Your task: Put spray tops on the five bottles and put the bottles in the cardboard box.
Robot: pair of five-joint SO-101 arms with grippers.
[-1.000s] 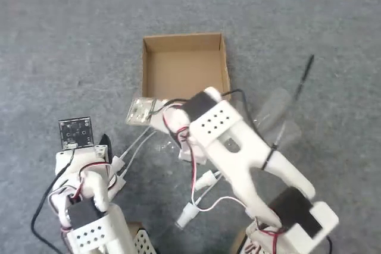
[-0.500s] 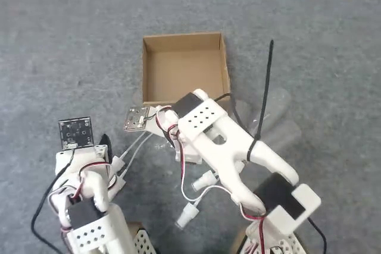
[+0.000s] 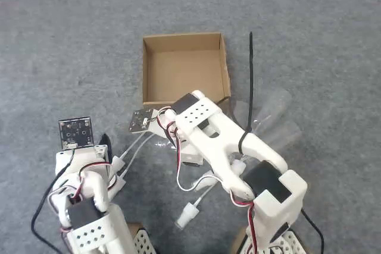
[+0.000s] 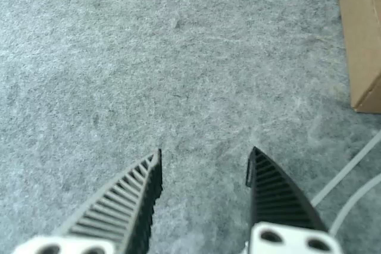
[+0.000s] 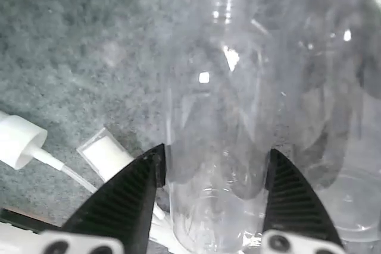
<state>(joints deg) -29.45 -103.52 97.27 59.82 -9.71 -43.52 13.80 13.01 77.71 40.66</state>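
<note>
The cardboard box (image 3: 183, 69) sits on the gray carpet (image 3: 71, 57) with its open side up. The left gripper (image 4: 205, 159) hangs low over the carpet, on the arms' side of the box and a bit past the box's left corner. Its two black fingers are apart, with just carpet between them. The right arm bends over the spot just in front of the box. The right gripper (image 5: 215, 153) has a clear bottle (image 5: 217, 105) between its fingers, and the fingers are not yet closed on the bottle. More clear bottles (image 3: 278, 120) are bunched together near the box's right front corner, right beside the one between the fingers. White spray tops (image 3: 189, 213) with thin tubes lie on the carpet in front of the box, between the two arms. Two of them lie close to the bottle between the right gripper's fingers. A black cable (image 3: 250, 81) sticks up along the right side of the box.
</note>
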